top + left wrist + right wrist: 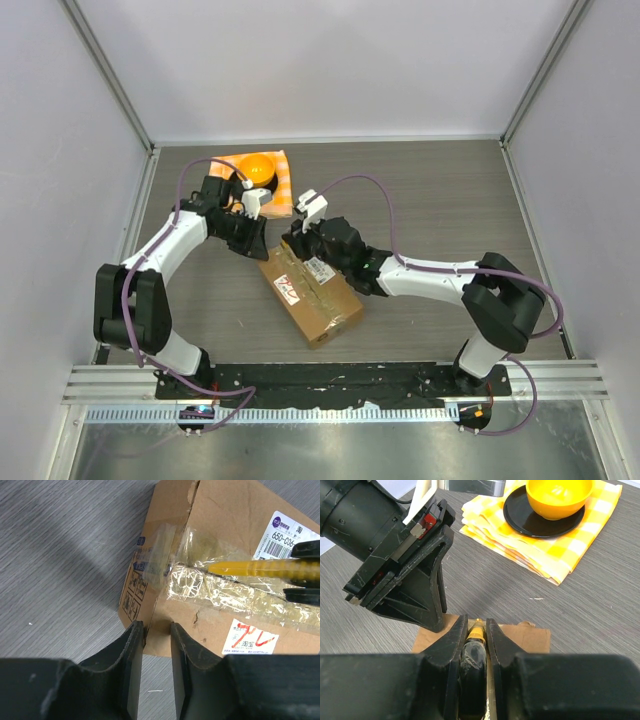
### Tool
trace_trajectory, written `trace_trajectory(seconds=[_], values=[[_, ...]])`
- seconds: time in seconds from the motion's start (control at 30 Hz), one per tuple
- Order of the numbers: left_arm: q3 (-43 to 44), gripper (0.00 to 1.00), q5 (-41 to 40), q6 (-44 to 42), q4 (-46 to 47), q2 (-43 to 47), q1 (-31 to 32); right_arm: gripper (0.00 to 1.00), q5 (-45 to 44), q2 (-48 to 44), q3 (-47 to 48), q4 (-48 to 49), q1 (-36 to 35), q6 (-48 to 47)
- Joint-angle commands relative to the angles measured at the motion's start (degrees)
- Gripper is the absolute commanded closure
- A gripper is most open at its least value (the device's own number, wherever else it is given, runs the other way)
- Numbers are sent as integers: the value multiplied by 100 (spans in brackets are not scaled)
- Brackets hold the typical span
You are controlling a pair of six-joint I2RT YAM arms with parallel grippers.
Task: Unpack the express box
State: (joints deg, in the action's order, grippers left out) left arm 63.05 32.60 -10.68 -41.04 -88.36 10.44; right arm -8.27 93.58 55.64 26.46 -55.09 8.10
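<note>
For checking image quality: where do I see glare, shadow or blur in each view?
Top view: even light, sharp box. Left wrist: tape glints; a soft shadow crosses the table. Right wrist: the right tool, holding a cutter, looks dark and slightly blurred; the bowl is sharp.

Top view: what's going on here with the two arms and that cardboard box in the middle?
The right gripper is clamped on a yellow-handled tool, whose tip sits on the clear tape along the seam of the express box. The left gripper is at the box's far end corner, fingers close together; whether it grips the cardboard is unclear. The box is taped shut, so nothing is unpacked yet.
</note>
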Motion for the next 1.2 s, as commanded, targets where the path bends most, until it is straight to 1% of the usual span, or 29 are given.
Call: trace_trajectory(seconds=[0.0, 0.2, 0.33, 0.37, 0.43, 0.47, 0.53, 0.77, 1.17], values=[[-152, 70, -456, -75, 52, 99, -24, 99, -104, 99, 211, 35, -72, -36], [-126, 74, -518, -5, 34, 90, -24, 99, -376, 231, 220, -386, -221, -177], [-126, 79, -641, 74, 52, 82, -24, 99, -789, 100, 132, -817, -590, -379], [-126, 84, -693, 92, 69, 82, -24, 99, -860, 64, 88, -896, -651, -397], [-117, 90, -772, 188, 87, 38, -24, 99, -1027, -24, 27, -1063, -740, -388], [-100, 96, -807, 198, 78, 20, -15, 99, -1071, -120, -43, -1107, -818, -362], [-100, 100, -922, 224, 52, -24, 11, 99, -1115, -217, -132, -1195, -854, -292], [-178, 100, -1089, 294, 52, 55, 99, 99, -1150, -586, -466, -1354, -933, 95], [-293, 100, -1273, 417, 122, 187, 178, 99, -1141, -964, -466, -1959, -1074, 552]])
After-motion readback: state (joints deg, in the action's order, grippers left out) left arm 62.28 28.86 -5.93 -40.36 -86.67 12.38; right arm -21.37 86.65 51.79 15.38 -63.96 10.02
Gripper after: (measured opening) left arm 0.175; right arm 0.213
